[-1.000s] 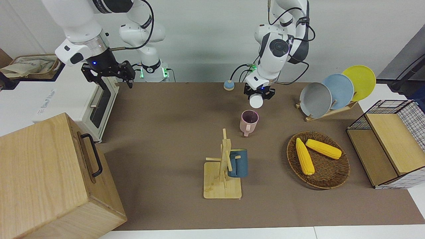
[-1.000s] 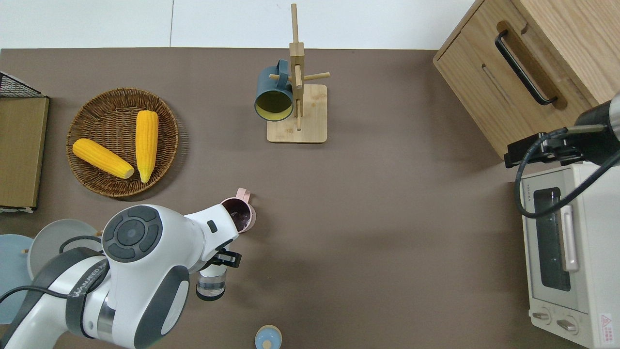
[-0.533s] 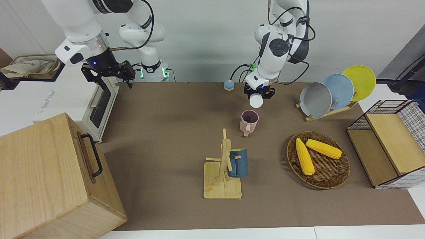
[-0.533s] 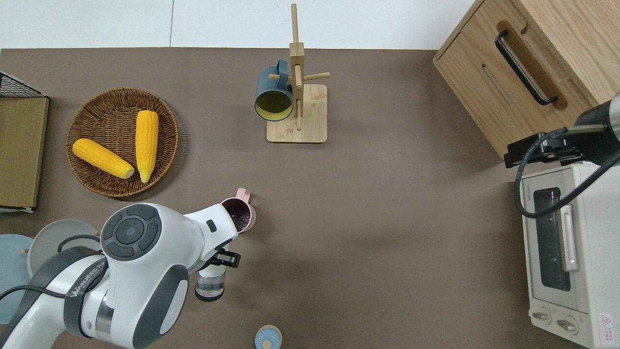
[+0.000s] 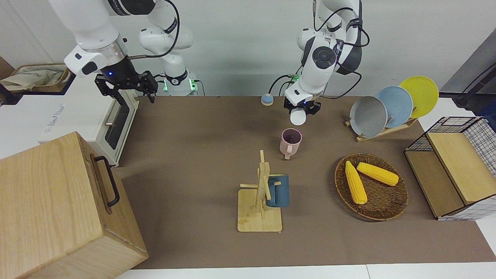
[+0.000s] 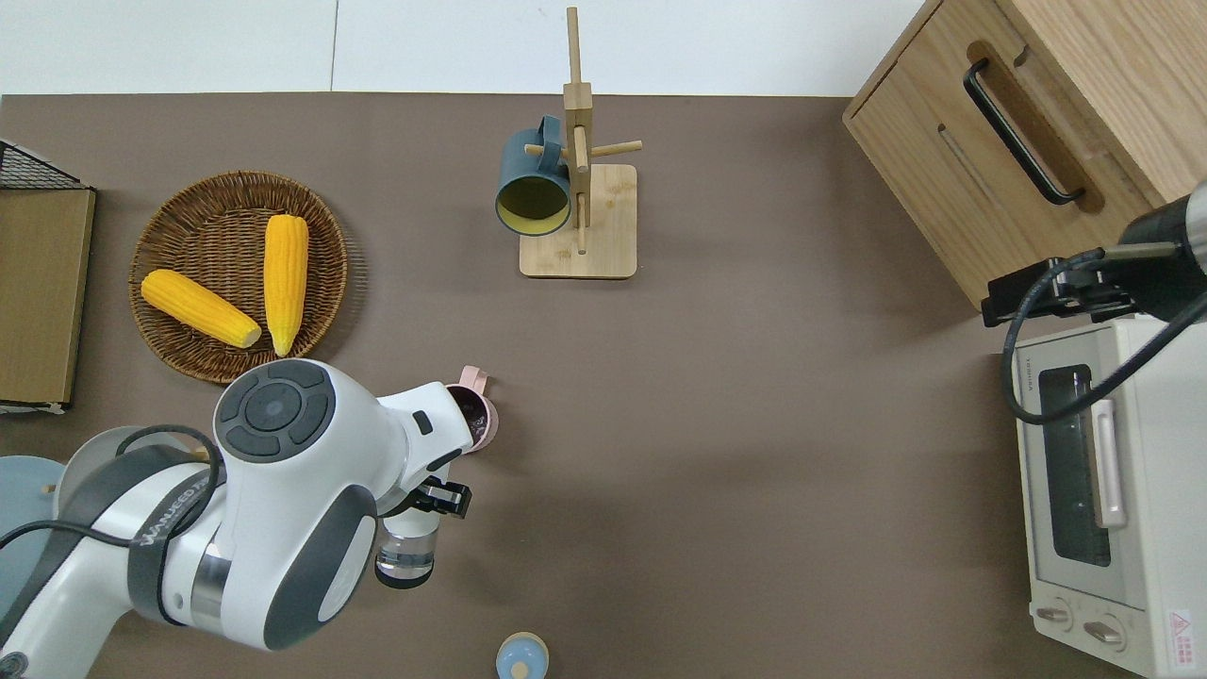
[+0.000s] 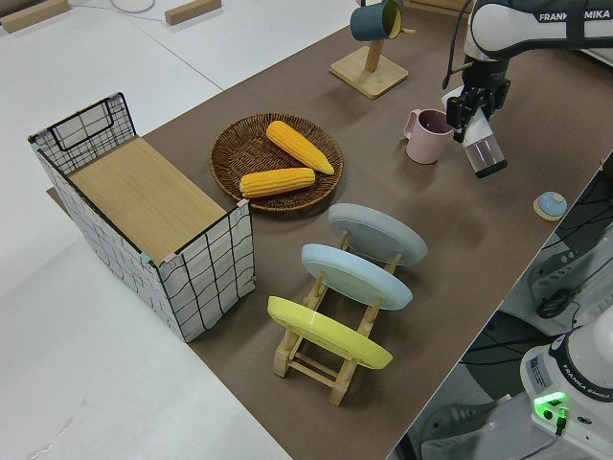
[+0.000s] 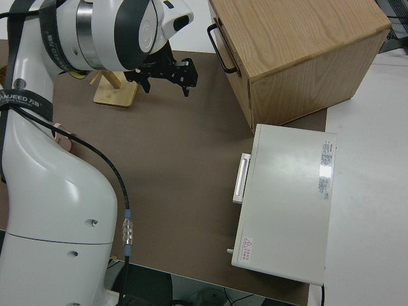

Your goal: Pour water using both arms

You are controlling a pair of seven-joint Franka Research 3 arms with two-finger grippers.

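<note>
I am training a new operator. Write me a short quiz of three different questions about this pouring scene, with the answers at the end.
1. True or false: the left gripper is shut on a clear bottle.
2. Multiple choice: where is the blue mug? A) in the wicker basket B) hanging on the wooden mug tree C) on top of the toaster oven
3. Short answer: which thing on the table stands nearest to the held bottle and has its mouth open upward?

Key
1. True.
2. B.
3. The pink mug; its inside looks dark. The bottle cap lies apart from it, nearer to the robots.
</note>
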